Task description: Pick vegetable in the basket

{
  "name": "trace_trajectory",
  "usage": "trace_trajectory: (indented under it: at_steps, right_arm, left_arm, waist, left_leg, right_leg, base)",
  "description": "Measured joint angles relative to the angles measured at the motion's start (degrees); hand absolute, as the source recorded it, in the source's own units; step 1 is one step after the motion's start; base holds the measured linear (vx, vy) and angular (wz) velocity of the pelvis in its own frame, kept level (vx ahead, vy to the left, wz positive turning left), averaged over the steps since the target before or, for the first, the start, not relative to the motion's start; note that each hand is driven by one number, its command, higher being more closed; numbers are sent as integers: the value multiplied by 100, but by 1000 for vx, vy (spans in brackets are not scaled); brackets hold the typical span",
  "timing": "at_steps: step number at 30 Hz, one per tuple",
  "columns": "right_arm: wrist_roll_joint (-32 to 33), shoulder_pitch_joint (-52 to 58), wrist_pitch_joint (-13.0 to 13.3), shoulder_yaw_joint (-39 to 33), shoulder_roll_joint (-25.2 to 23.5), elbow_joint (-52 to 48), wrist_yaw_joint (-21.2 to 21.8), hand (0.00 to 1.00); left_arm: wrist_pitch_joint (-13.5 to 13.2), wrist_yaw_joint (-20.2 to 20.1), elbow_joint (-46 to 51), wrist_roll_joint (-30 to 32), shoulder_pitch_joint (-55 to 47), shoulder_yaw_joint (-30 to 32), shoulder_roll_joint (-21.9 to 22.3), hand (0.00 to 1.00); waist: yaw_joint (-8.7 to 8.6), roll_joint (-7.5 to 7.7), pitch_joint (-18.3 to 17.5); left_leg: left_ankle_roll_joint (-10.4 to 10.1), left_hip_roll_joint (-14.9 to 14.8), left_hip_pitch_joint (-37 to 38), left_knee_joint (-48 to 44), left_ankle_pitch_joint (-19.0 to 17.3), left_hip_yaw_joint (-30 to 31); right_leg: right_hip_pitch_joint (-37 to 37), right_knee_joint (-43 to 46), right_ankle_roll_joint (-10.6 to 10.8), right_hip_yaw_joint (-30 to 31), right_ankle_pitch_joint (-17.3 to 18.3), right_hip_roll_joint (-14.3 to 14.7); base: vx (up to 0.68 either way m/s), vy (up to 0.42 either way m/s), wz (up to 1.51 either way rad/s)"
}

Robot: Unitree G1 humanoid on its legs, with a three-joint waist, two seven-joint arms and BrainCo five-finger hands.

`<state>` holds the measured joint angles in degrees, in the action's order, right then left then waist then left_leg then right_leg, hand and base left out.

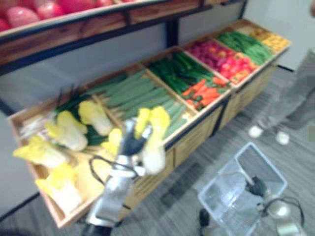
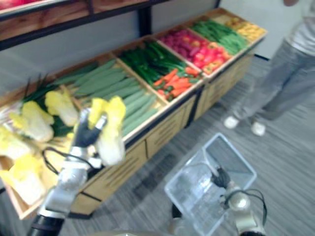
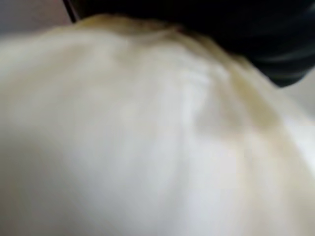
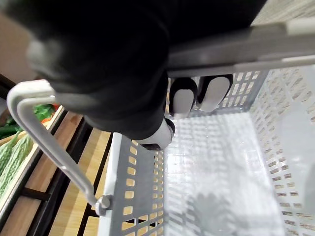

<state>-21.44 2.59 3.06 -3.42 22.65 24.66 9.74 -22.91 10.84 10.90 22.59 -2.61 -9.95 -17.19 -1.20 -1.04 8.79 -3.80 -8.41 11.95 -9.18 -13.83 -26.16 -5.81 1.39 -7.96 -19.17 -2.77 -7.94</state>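
My left hand is shut on a yellow-and-white napa cabbage, held up over the front edge of the wooden vegetable stand. Up close, the cabbage's pale leaves lie against the hand's dark cover. Low on the right, my right hand holds a clear grey plastic basket above the floor. Its fingers curl round the basket's handle. The basket's floor holds nothing. More napa cabbages lie in the stand's left bin.
The stand's other bins hold green gourds, cucumbers and carrots, red and green vegetables. A shelf of red fruit runs above. A person in grey trousers stands on the floor at the right.
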Motion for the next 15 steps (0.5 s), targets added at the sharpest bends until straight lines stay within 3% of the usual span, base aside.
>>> trace_trajectory:
  at_steps: [1,2,3,4,5,6,7,8,11,12,13,14,15]
  right_arm:
    - [8,-82,-52,128,4,-116,60,100]
    - [60,-206,-104,281,-15,-178,88,100]
    - [141,-300,-155,371,-20,-178,87,100]
    - [181,-539,-248,454,-47,-169,91,100]
    - [224,-842,-287,469,-92,-152,87,100]
    - [228,-968,-312,502,-118,-103,80,100]
    - [232,-1149,-403,690,-135,21,85,100]
    - [262,-1349,-461,899,-234,172,103,100]
    - [367,-1509,-587,1320,-420,211,168,100]
    - [394,-1745,-674,1543,-617,348,228,100]
    - [396,-1847,-702,1605,-703,395,256,100]
    - [398,-2159,-794,1817,-804,551,303,100]
    - [399,-2438,-889,1992,-850,662,353,100]
  left_arm:
    - [4,-303,-6,-16,-4,-66,-63,100]
    - [4,-536,-16,-160,-4,-115,-126,100]
    - [0,-634,-24,-221,-2,-124,-127,100]
    - [2,-804,-69,-414,1,-213,-75,100]
    - [-4,-949,-89,-563,37,-390,20,100]
    - [-3,-984,-131,-572,69,-456,38,100]
    - [30,-1024,-293,-575,55,-647,123,100]
    - [160,-1094,-544,-619,22,-846,217,100]
    - [486,-1129,-691,-629,29,-1353,260,100]
    - [590,-1122,-697,-665,-12,-1462,308,100]
    - [625,-1121,-721,-667,-28,-1464,344,100]
    - [728,-1097,-750,-686,-62,-1478,386,100]
    - [737,-1095,-804,-815,-46,-1587,450,100]
  waist:
    - [2,157,-16]
    - [26,264,-44]
    - [26,286,-58]
    - [78,169,-115]
    - [163,-48,-139]
    - [150,-20,-129]
    - [249,164,-136]
    - [434,106,-126]
    - [414,14,-142]
    - [466,-4,-120]
    - [483,-32,-92]
    - [595,-95,-10]
    - [704,-184,49]
  left_leg:
    - [6,81,114,-10,-16,-154]
    - [19,109,166,-38,-27,-229]
    - [30,101,177,-63,-31,-286]
    - [235,5,158,22,-52,-482]
    - [182,-242,151,121,-156,-643]
    - [63,-238,165,88,-224,-706]
    - [-4,-98,288,-87,-260,-957]
    - [19,-223,326,-343,-290,-1075]
    - [46,-505,212,-1066,-275,-854]
    - [695,-767,-372,-2347,-141,-246]
    - [971,-849,-664,-2962,66,111]
    - [678,-708,-1123,-3817,174,979]
    - [243,-309,-1498,-3889,-127,1670]
  right_leg:
    - [-120,335,-282,-516,-150,-243]
    - [-186,457,-784,-849,-331,-323]
    - [-193,462,-799,-997,-168,-327]
    - [-191,481,-698,-1625,494,-302]
    - [-317,952,-478,-2148,690,-394]
    - [-337,1398,-450,-2266,687,-579]
    - [-178,1610,208,-2499,393,-842]
    - [-130,1312,423,-2255,199,-565]
    - [24,601,444,-1854,-21,-14]
    - [58,363,441,-1513,-30,276]
    - [109,259,440,-1387,-26,384]
    - [195,71,416,-1046,-4,531]
    - [214,-117,464,-722,39,687]
  base:
    - [18,-16,-119]
    - [-1,-18,-118]
    - [-60,-36,-133]
    - [-104,-59,-149]
    - [-77,-68,-143]
    - [27,-85,-138]
    - [103,-89,-153]
    - [108,-130,-157]
    - [80,-137,-104]
    - [67,-225,-107]
    - [34,-242,-153]
    - [-32,-66,-176]
    - [-41,-15,-183]
